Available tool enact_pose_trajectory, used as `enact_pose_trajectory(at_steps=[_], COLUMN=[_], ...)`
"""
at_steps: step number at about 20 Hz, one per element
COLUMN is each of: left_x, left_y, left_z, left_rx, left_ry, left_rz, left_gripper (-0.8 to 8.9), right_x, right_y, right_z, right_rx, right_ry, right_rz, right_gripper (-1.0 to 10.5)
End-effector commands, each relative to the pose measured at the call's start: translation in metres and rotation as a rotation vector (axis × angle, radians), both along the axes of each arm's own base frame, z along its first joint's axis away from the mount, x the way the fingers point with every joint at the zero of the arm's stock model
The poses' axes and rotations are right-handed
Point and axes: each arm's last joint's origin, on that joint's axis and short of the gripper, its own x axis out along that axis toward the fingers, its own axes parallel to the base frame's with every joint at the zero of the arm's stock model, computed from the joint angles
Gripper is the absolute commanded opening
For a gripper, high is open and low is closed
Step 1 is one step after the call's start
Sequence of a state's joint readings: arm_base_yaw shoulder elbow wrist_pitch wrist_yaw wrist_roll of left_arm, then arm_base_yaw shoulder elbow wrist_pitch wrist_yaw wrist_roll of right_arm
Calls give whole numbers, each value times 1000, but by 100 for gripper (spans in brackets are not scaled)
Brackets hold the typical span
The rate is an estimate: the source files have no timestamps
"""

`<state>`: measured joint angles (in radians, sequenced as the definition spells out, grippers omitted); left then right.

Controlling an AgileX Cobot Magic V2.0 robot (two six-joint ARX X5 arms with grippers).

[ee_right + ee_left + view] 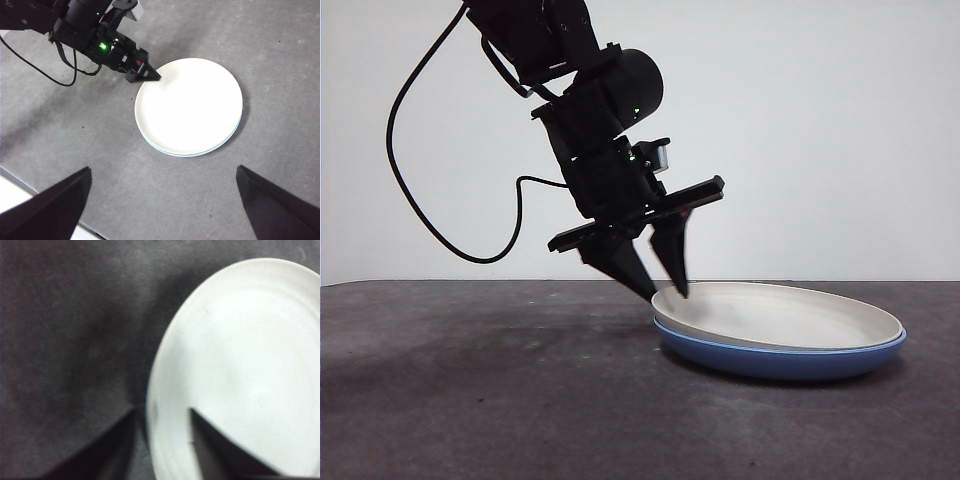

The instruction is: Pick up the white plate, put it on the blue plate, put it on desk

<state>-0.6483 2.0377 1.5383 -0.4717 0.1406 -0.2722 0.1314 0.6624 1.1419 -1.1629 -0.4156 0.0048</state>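
White plate (790, 312) nested in blue plate (780, 358) on the surface (470, 400). Left gripper (668, 290) at the left rim, fingers (220, 455) spread astride its edge. Right gripper (160, 200) high above, fingers wide apart.

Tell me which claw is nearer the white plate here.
Left. The left claw straddles the rim of the white plate, which sits on the blue plate. The right claw hangs open well above it, apart.
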Motion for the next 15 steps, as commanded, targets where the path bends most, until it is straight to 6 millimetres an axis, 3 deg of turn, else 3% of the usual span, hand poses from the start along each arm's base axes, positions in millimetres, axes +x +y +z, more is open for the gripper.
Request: enact_pose_trajectory(at_steps=[1,6,11,15], left_x=[2,-2,-21,-50], left_y=[-6,-3,20,60], left_z=[-1,23,89,145], left_rx=[-2,-20,-65,-70], left_ry=[1,-41,-159,-219], left_rz=[-13,-29,-53,-43], left_gripper=[359,359,358,358], right_x=[-1,-1,0,2], right_y=[0,0,-1,-1], right_z=[5,5,4,4], right_rx=[6,6,-27,-30], right_ry=[-18,-18,-21,-14], right_rz=[-2,-2,-44,-46], right_gripper=[464,464,464,464])
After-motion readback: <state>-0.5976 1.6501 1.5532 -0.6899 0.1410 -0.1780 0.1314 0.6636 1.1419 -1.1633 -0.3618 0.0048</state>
